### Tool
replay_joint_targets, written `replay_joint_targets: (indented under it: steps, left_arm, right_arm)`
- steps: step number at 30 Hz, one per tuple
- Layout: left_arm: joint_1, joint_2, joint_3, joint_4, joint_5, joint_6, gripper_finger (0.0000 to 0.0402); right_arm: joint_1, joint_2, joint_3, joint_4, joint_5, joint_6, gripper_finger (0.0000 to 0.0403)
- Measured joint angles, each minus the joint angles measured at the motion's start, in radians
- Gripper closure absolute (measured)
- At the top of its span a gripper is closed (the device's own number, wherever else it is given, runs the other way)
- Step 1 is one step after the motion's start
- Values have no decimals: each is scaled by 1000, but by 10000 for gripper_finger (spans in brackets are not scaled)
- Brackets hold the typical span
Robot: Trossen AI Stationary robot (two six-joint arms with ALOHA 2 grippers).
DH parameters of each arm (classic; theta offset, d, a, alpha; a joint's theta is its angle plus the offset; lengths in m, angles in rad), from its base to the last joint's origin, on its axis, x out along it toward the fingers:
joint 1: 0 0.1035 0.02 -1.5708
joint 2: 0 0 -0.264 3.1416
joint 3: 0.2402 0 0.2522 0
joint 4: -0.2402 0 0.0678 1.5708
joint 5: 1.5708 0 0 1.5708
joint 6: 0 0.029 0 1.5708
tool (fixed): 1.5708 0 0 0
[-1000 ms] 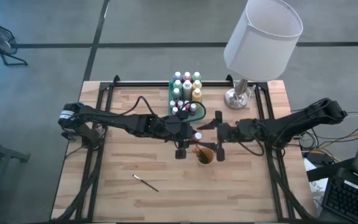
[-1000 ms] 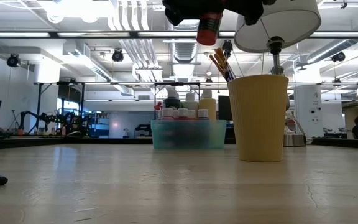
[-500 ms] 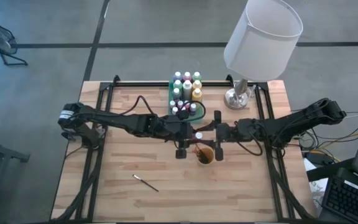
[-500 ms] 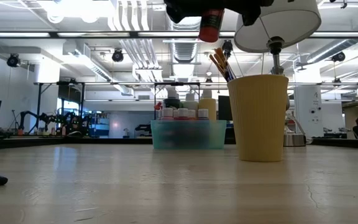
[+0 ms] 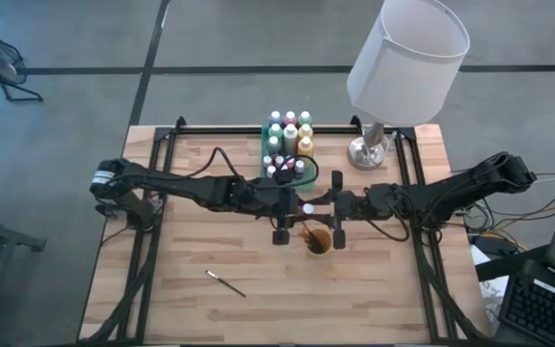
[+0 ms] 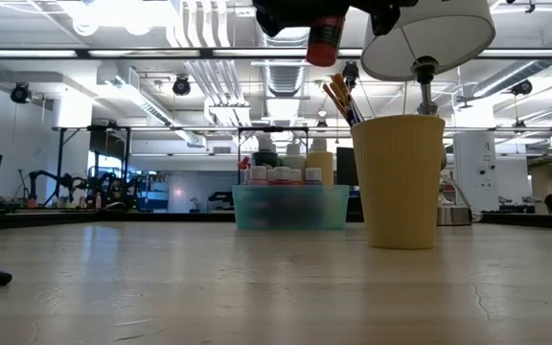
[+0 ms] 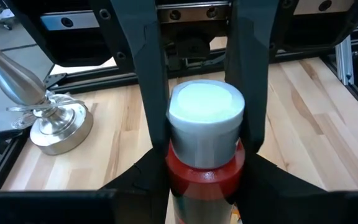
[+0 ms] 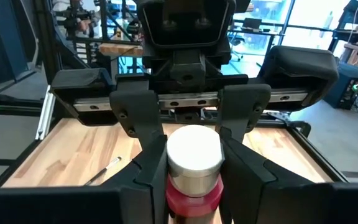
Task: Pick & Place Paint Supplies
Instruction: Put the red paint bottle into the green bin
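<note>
A red bottle [image 7: 205, 155] with a pale, smooth round cap is held in the air near the middle of the surface [image 5: 200, 308], just above and at about 11 o'clock of the cup [image 5: 317, 239]. It is clamped by the left claw [image 5: 298, 209], as seen in the left wrist view, where dark fingers [image 7: 145, 93] press both sides of the cap and neck. In the right wrist view the same bottle [image 8: 193, 168] is flanked by the right claw [image 5: 330, 208], whose fingers [image 8: 244, 168] lie against the cap; whether they are fully clamped on it cannot be told. The two claws face each other across the bottle. In the low view only the bottle's red body [image 6: 325, 38] is shown, hanging under dark hardware at the top edge.

The cup is ribbed and pale yellow in the low view [image 6: 398, 177], with brushes [image 6: 340, 99] standing in it; from above only its orange rim is seen. At 12 o'clock of the cup, the translucent green tray [image 5: 266, 135] is filled with upright capped bottles [image 5: 290, 130]. One thin brush [image 5: 226, 283] lies alone on the pale wood planks at 7 o'clock. A lamp [image 5: 408, 58] with a white shade and shiny metal base [image 7: 55, 124] stands at 1 o'clock.
</note>
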State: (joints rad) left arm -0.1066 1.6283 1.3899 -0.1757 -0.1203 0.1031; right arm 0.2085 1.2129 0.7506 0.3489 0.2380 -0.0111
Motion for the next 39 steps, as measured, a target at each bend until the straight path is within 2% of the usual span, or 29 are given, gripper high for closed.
replay_joint_targets:
  steps: [10, 15, 19, 22, 26, 28, 34, 39]
  left_arm:
    - [0, 0, 0, 2, 0, 1, 255]
    - [-2, 0, 0, 3, -18, 1, 213]
    - [-4, -11, 0, -53, -159, -12, 162]
    - [-4, -35, -1, -181, -282, -22, 135]
    - [0, -63, -6, -314, -401, -87, 124]
    - [-3, -78, -26, -328, -440, -110, 124]
    - [-6, -169, -229, -151, -459, -125, 126]
    - [2, -287, -455, 127, -463, -152, 126]
  right_arm:
    - [1, 0, 0, 0, 13, 0, 285]
    - [1, 0, 0, -2, 28, -11, 292]
    - [-5, 0, -1, -6, 58, -20, 292]
    - [-29, 0, -1, -33, 65, -18, 292]
    - [-85, -1, -1, -88, 45, 14, 292]
    - [-123, -1, -1, -108, 45, 26, 292]
    - [-208, 0, -3, -92, 33, 80, 292]
    - [-253, 62, -3, -16, 96, 119, 292]
